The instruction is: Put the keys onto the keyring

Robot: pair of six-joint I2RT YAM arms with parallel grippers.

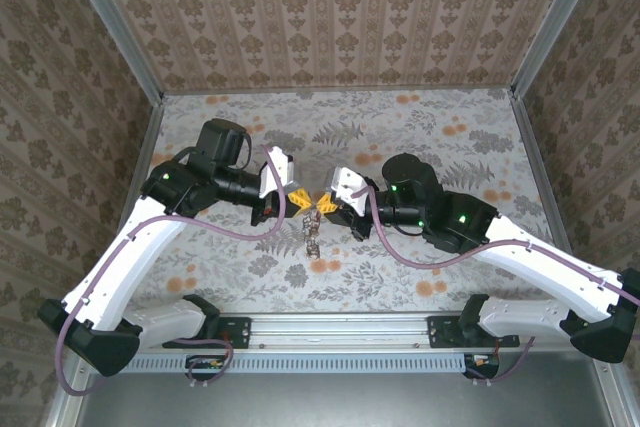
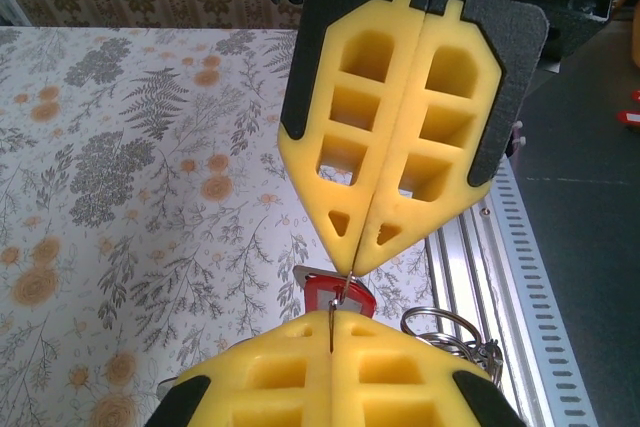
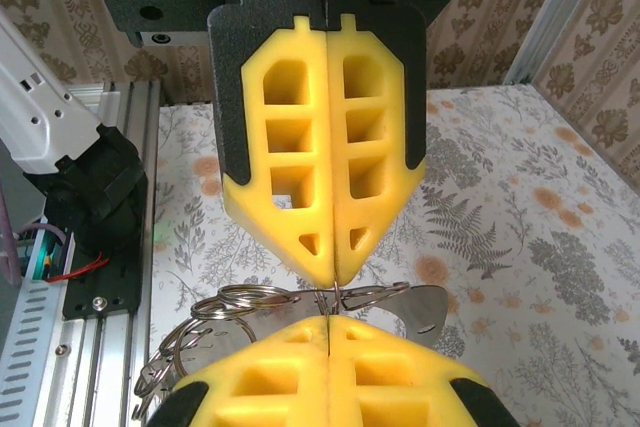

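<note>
My two grippers meet tip to tip above the middle of the table. The left gripper (image 1: 301,200) (image 2: 332,315) is shut, with a thin metal wire of the keyring pinched in its seam. The right gripper (image 1: 322,204) (image 3: 328,322) is shut on the same silvery wire. The keyring (image 3: 232,299) (image 2: 440,322) is a bunch of linked metal rings that hangs below the tips (image 1: 312,237). One key with a red head (image 2: 322,293) sits right behind the touching tips. A flat silvery plate (image 3: 425,307) hangs by the wire.
The table (image 1: 450,137) wears a floral cloth and is walled in by patterned panels. An aluminium rail (image 1: 340,332) runs along the near edge, with both arm bases on it. Purple-grey cables (image 1: 240,232) loop beside the arms.
</note>
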